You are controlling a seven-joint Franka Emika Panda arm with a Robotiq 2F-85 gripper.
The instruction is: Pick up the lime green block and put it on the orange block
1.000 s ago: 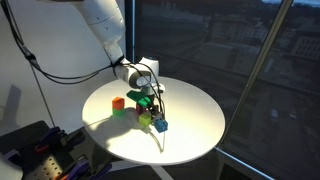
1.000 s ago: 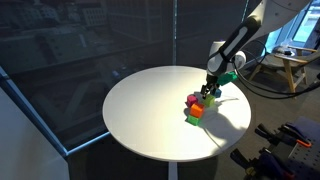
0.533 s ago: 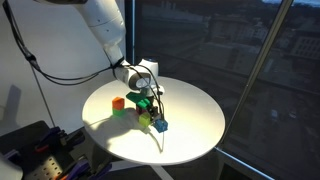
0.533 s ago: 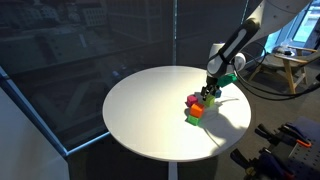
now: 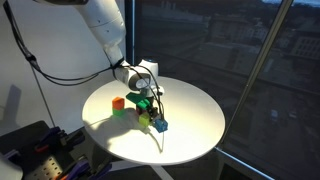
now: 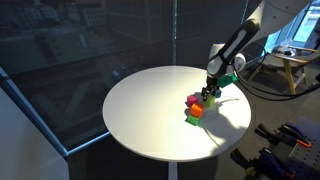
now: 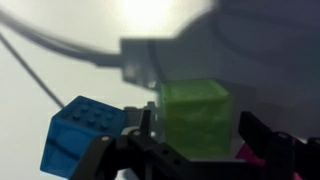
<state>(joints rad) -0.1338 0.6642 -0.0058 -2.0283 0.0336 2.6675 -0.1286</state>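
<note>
The lime green block (image 7: pixel 195 115) fills the middle of the wrist view, between my two fingers with a small gap on each side. In both exterior views it sits on the table under the gripper (image 5: pixel 146 120) (image 6: pixel 207 98). My gripper (image 5: pixel 150 106) (image 6: pixel 210 90) (image 7: pixel 200 128) points down over it, open and straddling it. The orange block (image 5: pixel 117 102) (image 6: pixel 197 111) sits apart from the gripper, toward the table's middle.
A blue block (image 5: pixel 161 126) (image 7: pixel 85 135) lies right beside the lime one. A pinkish-red block (image 6: pixel 192 100) (image 7: pixel 246 153) lies on its other side. A darker green block (image 5: pixel 122 111) (image 6: pixel 189 117) touches the orange one. The orange one rests on the darker green one, and the others rest on a round white table (image 5: pixel 190 148) (image 6: pixel 130 125).
</note>
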